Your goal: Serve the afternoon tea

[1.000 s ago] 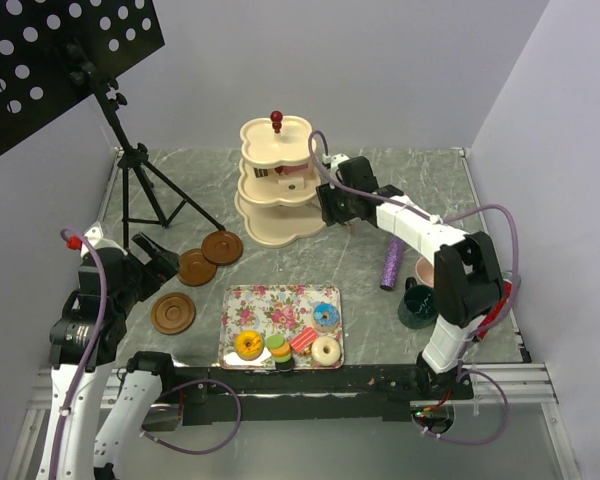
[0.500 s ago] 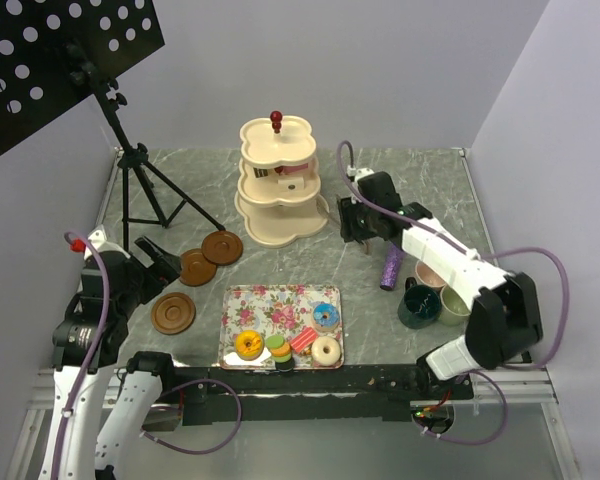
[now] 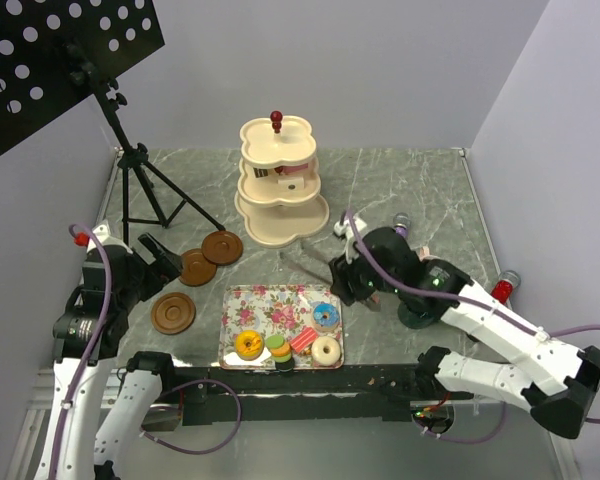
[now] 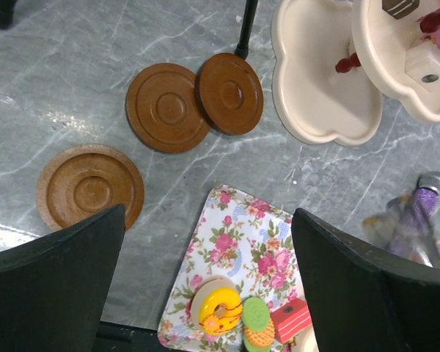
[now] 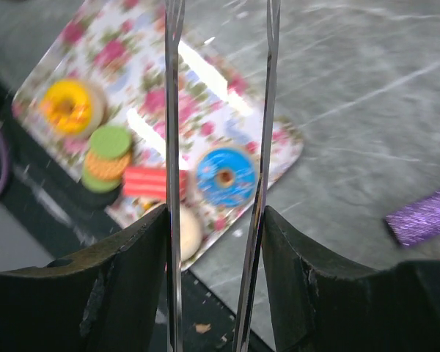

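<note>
My right gripper (image 3: 346, 276) holds a pair of thin metal tongs (image 5: 174, 147), whose blades hang over the right end of the floral tray (image 3: 265, 305). Under the blades lie a blue doughnut (image 5: 224, 176), a red cake slice (image 5: 148, 183) and a cream doughnut (image 5: 189, 231). A yellow doughnut (image 3: 248, 345) and stacked macarons (image 3: 278, 350) sit further left. The cream three-tier stand (image 3: 276, 190) holds a few treats. Three brown saucers (image 4: 167, 107) lie left of the tray. My left gripper (image 4: 205, 220) hovers open above them. A dark teal mug (image 3: 417, 312) is partly hidden behind my right arm.
A black music stand (image 3: 70, 50) on a tripod fills the back left corner. The purple microphone (image 5: 425, 216) lies right of the tray, beside the mug. Walls close the table at the back and right.
My right arm has swung from the three-tier stand forward to the tray's right end, carrying the tongs. The left arm has barely moved.
</note>
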You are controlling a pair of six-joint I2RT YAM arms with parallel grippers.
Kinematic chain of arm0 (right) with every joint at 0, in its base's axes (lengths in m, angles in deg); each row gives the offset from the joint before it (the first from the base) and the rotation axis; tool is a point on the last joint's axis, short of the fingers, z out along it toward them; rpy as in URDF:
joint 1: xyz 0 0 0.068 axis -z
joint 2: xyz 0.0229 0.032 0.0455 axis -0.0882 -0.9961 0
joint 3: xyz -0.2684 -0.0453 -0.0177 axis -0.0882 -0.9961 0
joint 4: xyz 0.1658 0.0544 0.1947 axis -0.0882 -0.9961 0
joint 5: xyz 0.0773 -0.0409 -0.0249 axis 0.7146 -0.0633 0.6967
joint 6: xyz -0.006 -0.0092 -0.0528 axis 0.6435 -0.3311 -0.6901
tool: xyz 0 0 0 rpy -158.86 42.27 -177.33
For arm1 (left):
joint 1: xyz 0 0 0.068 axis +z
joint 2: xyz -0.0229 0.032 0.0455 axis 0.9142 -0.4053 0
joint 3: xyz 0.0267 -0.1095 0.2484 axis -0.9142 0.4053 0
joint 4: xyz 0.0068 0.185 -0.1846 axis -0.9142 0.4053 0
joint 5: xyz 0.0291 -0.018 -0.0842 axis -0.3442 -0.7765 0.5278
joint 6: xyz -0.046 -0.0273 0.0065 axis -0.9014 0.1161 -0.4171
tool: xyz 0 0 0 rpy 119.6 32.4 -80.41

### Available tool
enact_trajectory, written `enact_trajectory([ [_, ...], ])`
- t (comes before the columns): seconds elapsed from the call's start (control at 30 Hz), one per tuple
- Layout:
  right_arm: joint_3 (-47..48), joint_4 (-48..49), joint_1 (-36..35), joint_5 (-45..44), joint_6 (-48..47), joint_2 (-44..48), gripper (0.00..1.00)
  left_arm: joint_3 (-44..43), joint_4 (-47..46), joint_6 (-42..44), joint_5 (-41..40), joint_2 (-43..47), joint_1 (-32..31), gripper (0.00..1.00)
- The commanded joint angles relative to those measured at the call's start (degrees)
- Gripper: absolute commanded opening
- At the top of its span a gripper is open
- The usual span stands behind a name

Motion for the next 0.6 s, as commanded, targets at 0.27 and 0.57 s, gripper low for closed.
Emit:
enact_trajectory([
  [0.27, -0.7, 2.9, -21.1, 2.9, -4.1, -5.6, 0.61, -3.1, 0.2, 1.3, 2.5, -0.4, 0.0, 1.00],
  [0.57, 1.1, 4.7, -30.0, 2.6, -5.7, -11.9, 0.64, -1.4, 0.1, 0.2, 3.3, 1.3, 0.0, 1.00],
])
